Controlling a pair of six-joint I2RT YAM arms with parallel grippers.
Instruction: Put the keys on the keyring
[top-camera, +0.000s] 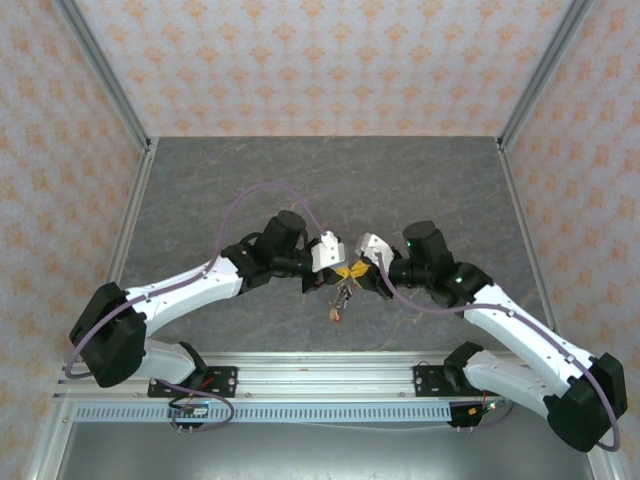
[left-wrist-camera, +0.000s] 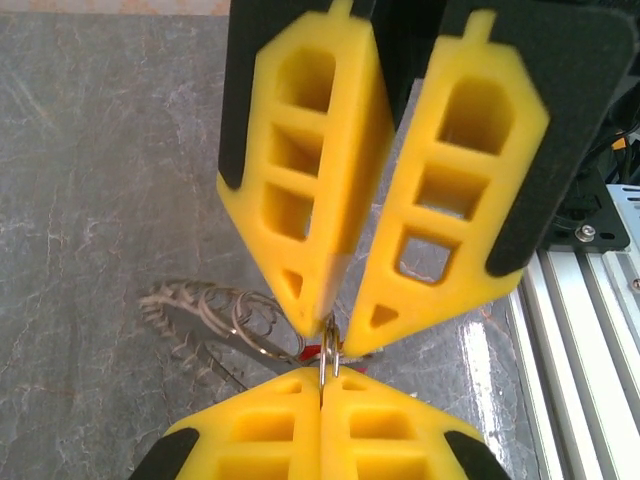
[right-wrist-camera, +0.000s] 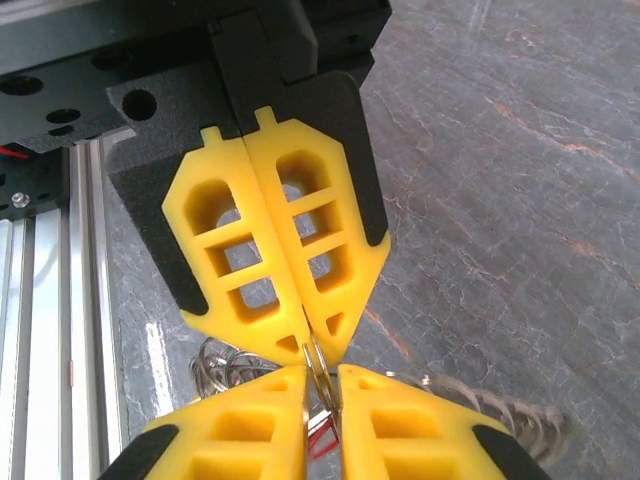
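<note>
Above the grey table my two grippers meet tip to tip. My left gripper has its yellow fingers pressed flat together on a thin silver double-wire loop of the keyring. Facing it, my right gripper is opening around the same loop, its jaws a narrow gap apart. Coiled, serrated turns of the keyring hang just below the fingers. A red key head shows under the tips, and the keys dangle as a small bunch. Other key colours are hidden.
The grey marbled table spreads to the back and sides. An aluminium rail runs along the near edge by the arm bases. Patterned walls and metal frame posts enclose the space.
</note>
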